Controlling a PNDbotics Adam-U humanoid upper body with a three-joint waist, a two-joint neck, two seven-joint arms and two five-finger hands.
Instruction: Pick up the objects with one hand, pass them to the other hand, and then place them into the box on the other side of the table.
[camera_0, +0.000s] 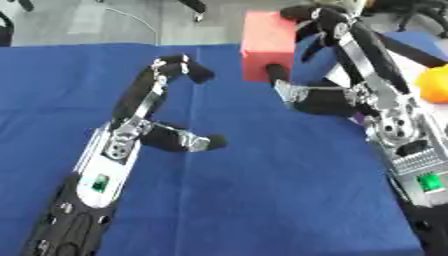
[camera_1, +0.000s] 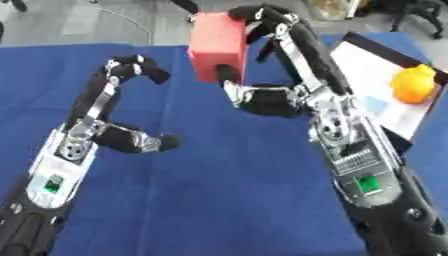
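Note:
A red block (camera_1: 216, 44) hangs above the blue table, held by my right hand (camera_1: 293, 75). Its fingers curl over the block's top right edge and its thumb presses the lower front. My left hand (camera_0: 149, 107) hovers to the left of the block, a short way apart from it. That hand's fingers are arched and its thumb points right, with nothing between them. An orange rounded object (camera_1: 412, 84) lies in the box (camera_1: 372, 65) at the right edge of the table.
A blue cloth (camera_1: 227, 190) covers the table. The box at the right has a dark rim and a white floor. Beyond the table's far edge lies grey floor with dark chair legs.

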